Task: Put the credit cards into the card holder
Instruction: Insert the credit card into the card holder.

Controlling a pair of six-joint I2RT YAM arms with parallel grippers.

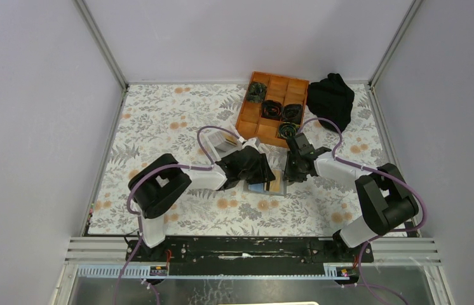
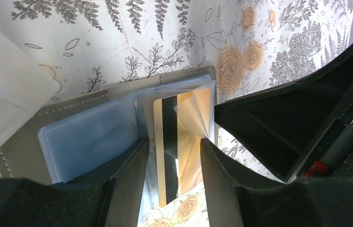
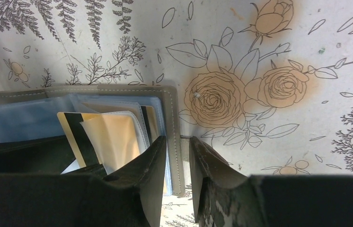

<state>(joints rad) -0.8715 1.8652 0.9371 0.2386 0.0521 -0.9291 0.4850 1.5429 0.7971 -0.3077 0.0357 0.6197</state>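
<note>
Left wrist view is showing my left gripper (image 2: pixel 172 158) standing spread astride the tan-gold card (image 2: pixel 169 127). The card is lying half under a curling clear sleeve (image 2: pixel 191 118) in the open card holder (image 2: pixel 84 97), centre frame. My right gripper (image 3: pixel 178 146) is standing part open astride the holder's right edge. I am judging that the sleeve could buckle and push the card out, or the holder could slide on the smooth floral tablecloth (image 2: pixel 165 28). Grey walls (image 1: pixel 31 95) are enclosing the table on three sides.
</note>
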